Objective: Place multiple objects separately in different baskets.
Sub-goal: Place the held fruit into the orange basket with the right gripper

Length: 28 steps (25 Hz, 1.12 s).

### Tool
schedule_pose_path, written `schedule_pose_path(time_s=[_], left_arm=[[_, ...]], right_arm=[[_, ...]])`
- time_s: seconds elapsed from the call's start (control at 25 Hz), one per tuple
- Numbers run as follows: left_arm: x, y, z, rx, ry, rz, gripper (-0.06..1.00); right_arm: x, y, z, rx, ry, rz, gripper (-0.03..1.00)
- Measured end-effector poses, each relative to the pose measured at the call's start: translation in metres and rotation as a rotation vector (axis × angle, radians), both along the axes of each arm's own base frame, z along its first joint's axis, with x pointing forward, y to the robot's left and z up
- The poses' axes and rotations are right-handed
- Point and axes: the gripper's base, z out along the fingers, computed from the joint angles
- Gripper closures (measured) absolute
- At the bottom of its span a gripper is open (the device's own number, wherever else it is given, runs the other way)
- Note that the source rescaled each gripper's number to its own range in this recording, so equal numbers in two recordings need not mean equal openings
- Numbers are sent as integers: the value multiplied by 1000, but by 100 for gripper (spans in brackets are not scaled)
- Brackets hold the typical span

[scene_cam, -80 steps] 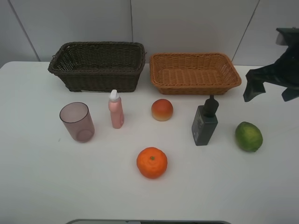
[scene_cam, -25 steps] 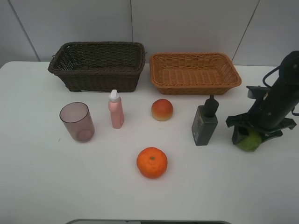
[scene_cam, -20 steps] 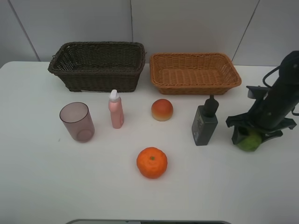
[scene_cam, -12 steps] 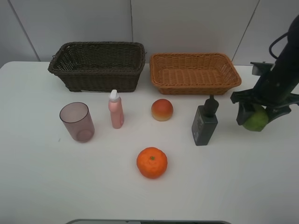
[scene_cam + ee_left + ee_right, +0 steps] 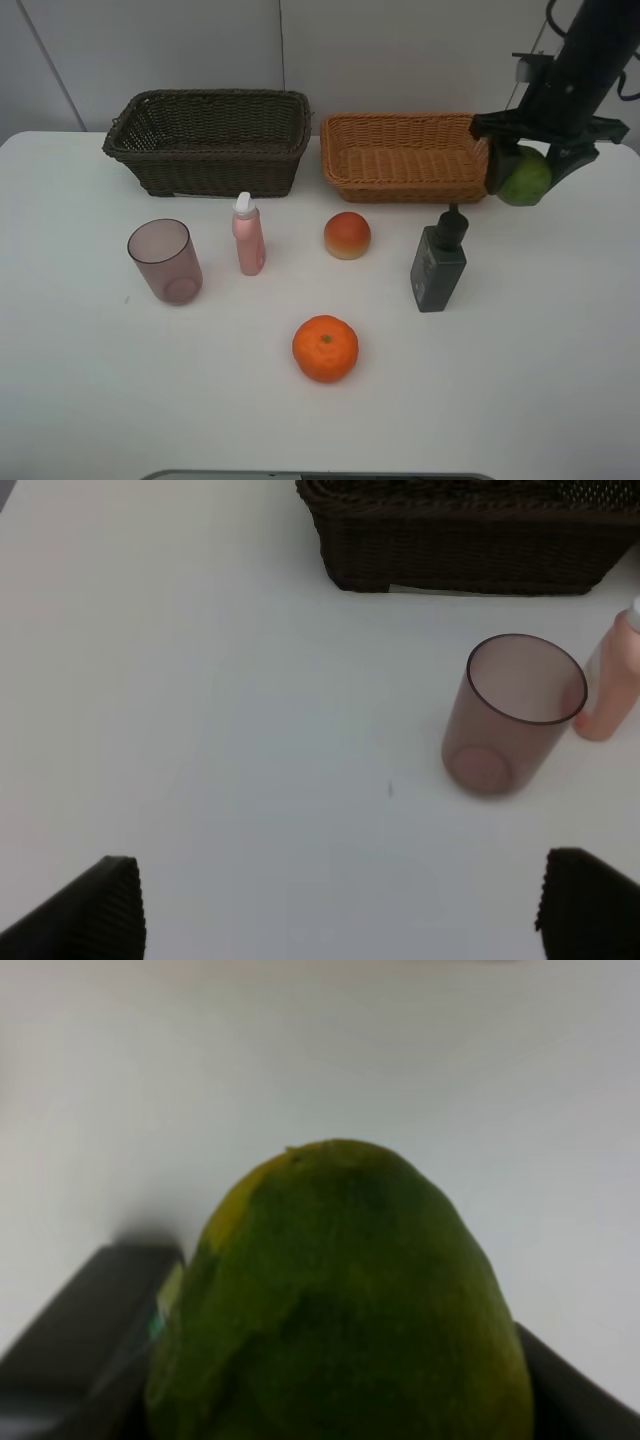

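Observation:
My right gripper (image 5: 528,172) is shut on the green lime (image 5: 525,179), holding it in the air beside the right end of the orange-tan basket (image 5: 415,157); the lime (image 5: 340,1300) fills the right wrist view. The dark brown basket (image 5: 210,140) stands to its left. On the table stand the mauve cup (image 5: 165,261), pink bottle (image 5: 248,235), peach-like fruit (image 5: 347,235), dark pump bottle (image 5: 439,261) and tangerine (image 5: 325,348). My left gripper (image 5: 335,905) is open above the table, short of the cup (image 5: 512,715); the exterior high view does not show it.
Both baskets sit along the back of the white table (image 5: 100,380), near the wall. The left wrist view shows the brown basket (image 5: 460,540) and the pink bottle (image 5: 610,685) beside the cup.
My right gripper lifted the lime off the table at the right and carried it up and back toward the orange-tan basket's right end. Nothing else moved.

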Motion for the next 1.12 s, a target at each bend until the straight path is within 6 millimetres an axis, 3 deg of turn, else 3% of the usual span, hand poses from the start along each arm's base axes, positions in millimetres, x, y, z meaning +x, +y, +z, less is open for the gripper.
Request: schedule_pose_path(time_s=[0.32,0.6,0.88,1.12], left_arm=[[0,0,0,0,0,0,-5],[0,0,0,0,-1,0,-5],[0,0,0,0,-1,0,-5],[0,0,0,0,-1,0,-5]], right_arm=[[58,56,-9,21,-92,105,55],[101,88,-20,45,-186,143,55],[121,96,-55,57,-233,148,55],[131,98,-70,57,-287,154,55]])
